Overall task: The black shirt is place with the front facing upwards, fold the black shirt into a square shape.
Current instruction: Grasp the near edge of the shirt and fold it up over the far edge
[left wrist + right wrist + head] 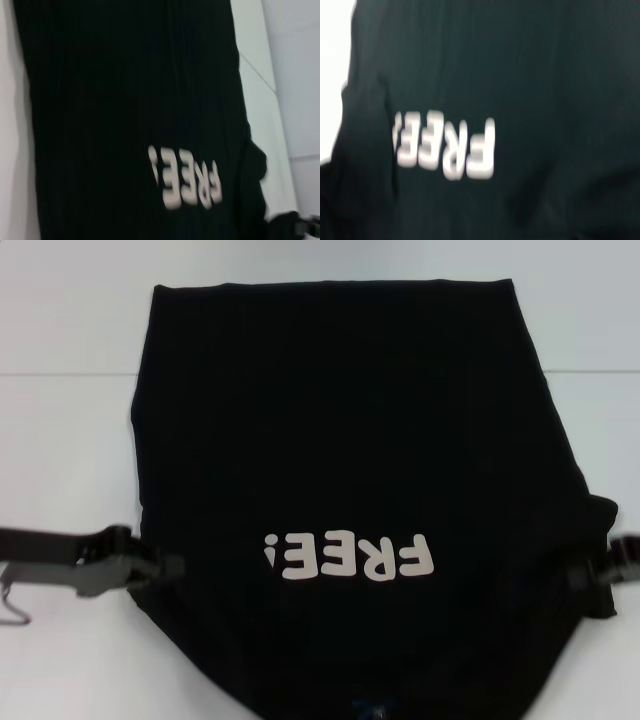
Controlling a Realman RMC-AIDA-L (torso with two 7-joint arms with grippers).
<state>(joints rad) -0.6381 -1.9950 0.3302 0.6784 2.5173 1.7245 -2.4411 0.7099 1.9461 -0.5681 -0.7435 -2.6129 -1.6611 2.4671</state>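
While both arms sit at the shirt's sides: fold not yet made.
left gripper (170, 567): at the left edge of the black shirt (350, 440), level with the FREE! lettering (347, 556); finger opening unclear, hold unclear.
right gripper (600, 570): at the right edge, same level; also unclear.
black shirt: far part on the white table (60, 440), front up, neck label (372, 708) nearest the robot.
tip: pinch both edges level, lift together, keep the fold line straight.

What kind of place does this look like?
Likely a robot test bench: a plain white tabletop, one large black cloth T-shirt lettered "FREE!", and a left hand and right hand at its sides.
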